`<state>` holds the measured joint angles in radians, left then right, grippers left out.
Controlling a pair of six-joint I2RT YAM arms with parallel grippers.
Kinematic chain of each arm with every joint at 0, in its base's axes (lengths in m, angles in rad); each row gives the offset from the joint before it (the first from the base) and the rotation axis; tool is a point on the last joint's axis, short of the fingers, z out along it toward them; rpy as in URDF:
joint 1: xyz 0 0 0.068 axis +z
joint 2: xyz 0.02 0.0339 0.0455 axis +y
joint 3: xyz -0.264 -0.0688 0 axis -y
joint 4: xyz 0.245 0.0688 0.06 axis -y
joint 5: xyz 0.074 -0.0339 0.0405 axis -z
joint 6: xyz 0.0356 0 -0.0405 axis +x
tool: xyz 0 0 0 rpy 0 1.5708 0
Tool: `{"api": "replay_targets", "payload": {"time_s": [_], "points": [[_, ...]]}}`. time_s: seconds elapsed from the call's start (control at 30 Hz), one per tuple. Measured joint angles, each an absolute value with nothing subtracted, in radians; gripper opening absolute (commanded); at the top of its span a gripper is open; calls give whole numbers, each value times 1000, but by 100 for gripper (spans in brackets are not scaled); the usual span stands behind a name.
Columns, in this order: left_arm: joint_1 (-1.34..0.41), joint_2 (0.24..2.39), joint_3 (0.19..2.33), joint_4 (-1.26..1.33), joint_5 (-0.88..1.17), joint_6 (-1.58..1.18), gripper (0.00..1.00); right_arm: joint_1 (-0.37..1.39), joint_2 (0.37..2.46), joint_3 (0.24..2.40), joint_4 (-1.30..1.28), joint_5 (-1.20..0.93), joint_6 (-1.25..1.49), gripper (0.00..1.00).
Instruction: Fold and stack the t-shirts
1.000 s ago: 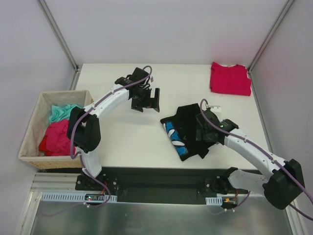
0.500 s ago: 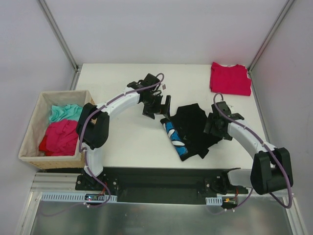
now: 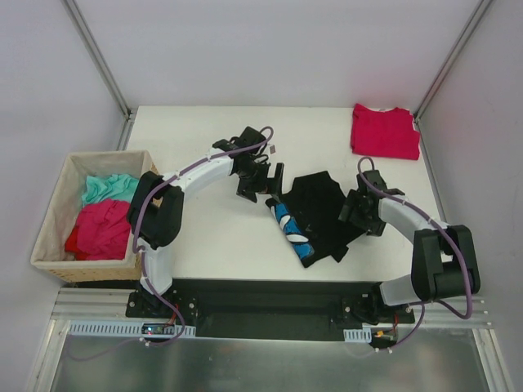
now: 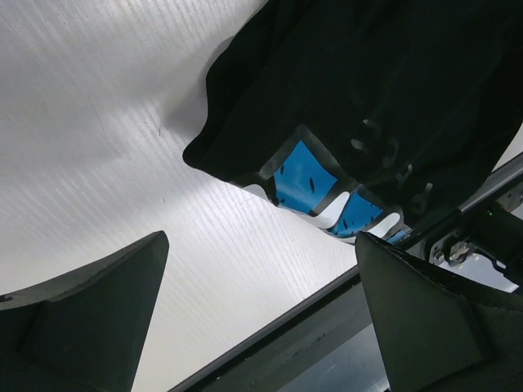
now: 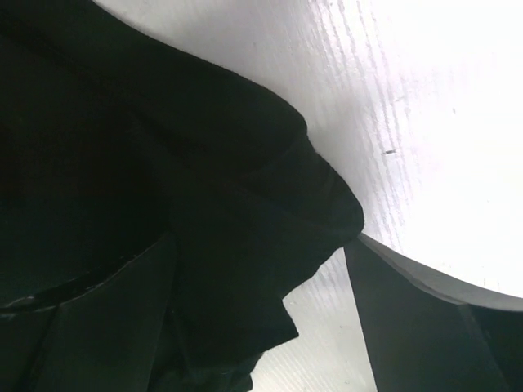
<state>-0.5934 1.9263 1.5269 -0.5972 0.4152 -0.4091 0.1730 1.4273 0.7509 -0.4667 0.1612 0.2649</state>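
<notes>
On the white bench (image 3: 216, 241), right of its middle, the large black cloth t-shirt (image 3: 323, 208) is seen lying crumpled, with a blue and white printed patch (image 3: 290, 224) turned up along its left side.

The left arm (image 3: 204, 170) is stretched in an arc from its base towards the shirt's far left corner. The left fingers (image 4: 90, 322) are spread wide and hang above the bench. In the left wrist view, bare bench lies between them and the shirt's edge and blue patch lie just beyond, untouched.

The right arm (image 3: 409, 220) is folded sharply, with its elbow drawn back near its base and its wrist at the shirt's right edge. The right fingers (image 5: 425, 327) are also spread. A lobe of the black hem lies between them, but nothing is pinched. Whether the cloth is touched by the left-hand finger cannot be told, as dark stands against dark there.

The plain crimson-red folded t-shirt (image 3: 384, 131) lies at the far right corner, well apart from both arms. The woven tan basket (image 3: 51, 220), beside the bench on the left, holds a teal cloth (image 3: 106, 188) and a pink-red cloth (image 3: 98, 229).

Compared with a second earlier, the left fingers have been brought from mid-bench to the shirt's corner. The right wrist has been lowered at the shirt's right edge, with the elbow pulled in. The shirts and basket have stayed in place.
</notes>
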Motion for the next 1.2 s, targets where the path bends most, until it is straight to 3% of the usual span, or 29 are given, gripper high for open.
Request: {"api": "replay_targets", "payload": {"time_s": [0.1,0.27,0.43,0.47,0.5,1.2], "points": [[-587,1926,1522,-597,416,-410,99,168,1428,747,-451,142,277,71],[-587,1926,1522,-596,416,-410,99,168,1432,748,-440,119,285,61],[-581,1926,1522,-596,417,-410,99,168,1435,749,-428,98,290,28],[-581,1926,1522,-596,417,-410,99,168,1436,751,-426,94,292,10],[-580,1926,1521,-596,416,-410,99,168,1437,753,-423,92,293,1],[-568,1926,1504,-589,417,-413,99,178,1452,786,-458,154,276,1]]}}
